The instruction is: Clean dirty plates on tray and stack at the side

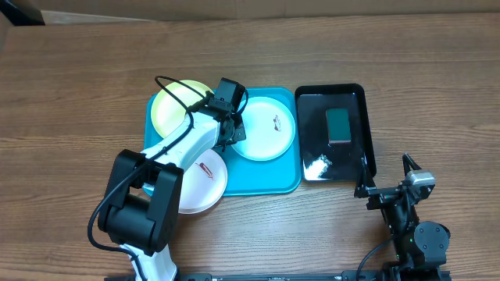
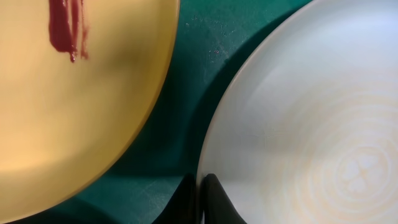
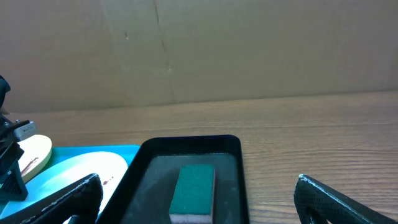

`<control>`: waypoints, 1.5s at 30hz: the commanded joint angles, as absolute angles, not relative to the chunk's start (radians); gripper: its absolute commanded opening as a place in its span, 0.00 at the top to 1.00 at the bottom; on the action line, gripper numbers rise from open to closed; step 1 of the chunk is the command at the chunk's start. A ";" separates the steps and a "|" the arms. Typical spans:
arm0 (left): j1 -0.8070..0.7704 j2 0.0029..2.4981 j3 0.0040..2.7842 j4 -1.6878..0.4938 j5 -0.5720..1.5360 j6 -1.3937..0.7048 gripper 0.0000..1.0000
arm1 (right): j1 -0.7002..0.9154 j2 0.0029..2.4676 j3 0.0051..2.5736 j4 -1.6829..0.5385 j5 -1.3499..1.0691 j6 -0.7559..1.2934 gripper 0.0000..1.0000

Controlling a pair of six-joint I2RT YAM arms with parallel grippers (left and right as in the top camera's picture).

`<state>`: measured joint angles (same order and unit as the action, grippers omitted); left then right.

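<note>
On the turquoise tray (image 1: 273,176) lie three dirty plates. The yellow-green plate (image 1: 173,105) sits at the back left, the pale blue plate (image 1: 269,133) at the right, and the white plate (image 1: 199,187) hangs over the tray's front left edge. Each carries a small reddish smudge. My left gripper (image 1: 232,130) is shut on the pale blue plate's left rim. In the left wrist view its fingertips (image 2: 214,196) pinch that rim (image 2: 205,155), with the yellow-green plate (image 2: 68,106) beside it. My right gripper (image 1: 383,173) stands open over the table, right of the tray, holding nothing.
A glossy black tray (image 1: 367,117) stands right of the turquoise one with a green sponge (image 1: 337,125) in it. The right wrist view shows the sponge (image 3: 193,183) ahead between the wide-spread fingers. A cardboard wall runs along the table's far side.
</note>
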<state>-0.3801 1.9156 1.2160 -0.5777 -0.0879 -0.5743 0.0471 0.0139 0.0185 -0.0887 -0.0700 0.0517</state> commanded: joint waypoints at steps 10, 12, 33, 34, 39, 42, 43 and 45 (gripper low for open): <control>-0.387 1.931 1.205 -0.578 -0.103 -0.568 0.90 | 0.045 0.010 0.075 -0.027 -0.097 0.052 0.00; -0.386 1.931 1.205 -0.578 -0.103 -0.569 0.90 | 0.045 0.014 0.117 -0.043 -0.092 0.051 0.00; -0.384 1.930 1.209 -0.577 -0.092 -0.581 0.96 | 0.045 0.662 0.684 -0.411 -0.094 0.043 0.00; -0.384 1.930 1.209 -0.576 -0.092 -0.583 0.96 | 0.045 0.703 0.734 -0.457 -0.102 0.043 0.00; -0.370 1.928 1.209 -0.575 -0.072 -0.583 0.96 | 0.045 0.966 1.079 -0.796 -0.125 0.046 0.00; -0.356 1.928 1.209 -0.576 -0.051 -0.583 0.96 | 0.045 1.087 1.234 -0.930 -0.242 0.052 0.00; -0.353 1.928 1.209 -0.576 -0.047 -0.583 0.96 | 0.045 1.113 1.267 -0.955 -0.284 0.051 0.00; -0.350 1.928 1.209 -0.576 -0.040 -0.583 0.96 | 0.046 1.153 1.297 -0.963 -0.331 0.047 0.04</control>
